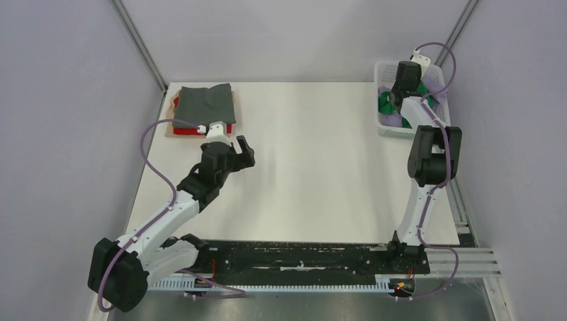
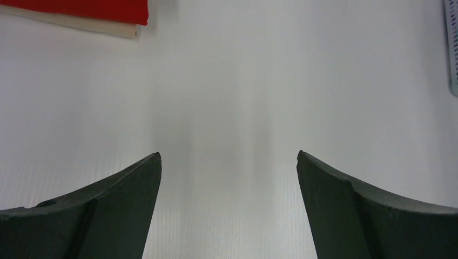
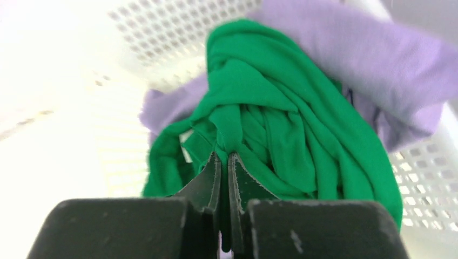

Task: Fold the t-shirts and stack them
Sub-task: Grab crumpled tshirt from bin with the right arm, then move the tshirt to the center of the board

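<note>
A stack of folded t-shirts stands at the table's far left: dark grey on top, red under it, tan at the bottom. In the left wrist view the red one shows at top left. My left gripper is open and empty over bare table, right of the stack. My right gripper is inside the white basket, shut on a fold of the bright green t-shirt. The lilac t-shirt lies bunched around and behind the green one.
The basket stands at the table's far right corner, its perforated wall close around my right gripper. The white table stretches between stack and basket. Metal frame posts rise at the back corners.
</note>
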